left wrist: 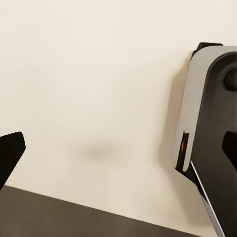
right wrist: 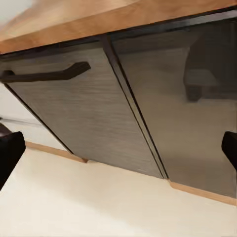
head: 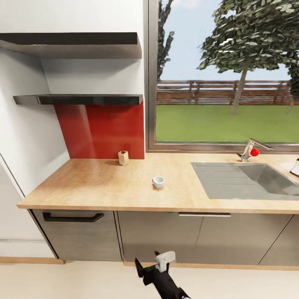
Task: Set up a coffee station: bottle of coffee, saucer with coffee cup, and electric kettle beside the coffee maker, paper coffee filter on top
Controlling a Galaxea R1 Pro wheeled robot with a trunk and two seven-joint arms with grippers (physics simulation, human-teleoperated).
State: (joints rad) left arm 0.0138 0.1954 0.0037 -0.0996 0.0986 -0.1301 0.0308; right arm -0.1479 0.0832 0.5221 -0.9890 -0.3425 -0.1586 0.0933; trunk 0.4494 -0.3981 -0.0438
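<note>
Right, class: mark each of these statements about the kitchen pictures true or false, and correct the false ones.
1. The coffee cup stands on the kitchen countertop, between the red wall panel and the sink. True.
2. The cup sits on a saucer. False: it stands directly on the bare wood.
3. A small tan block stands at the foot of the red backsplash. True.
4. The two wall shelves are packed with bottles. False: nothing is visible on them from this angle.
5. The tap by the window has a red knob. True.
6. The right hand is gripping the drawer's black handle. False: its fingertips are spread, well clear of the handle.
</note>
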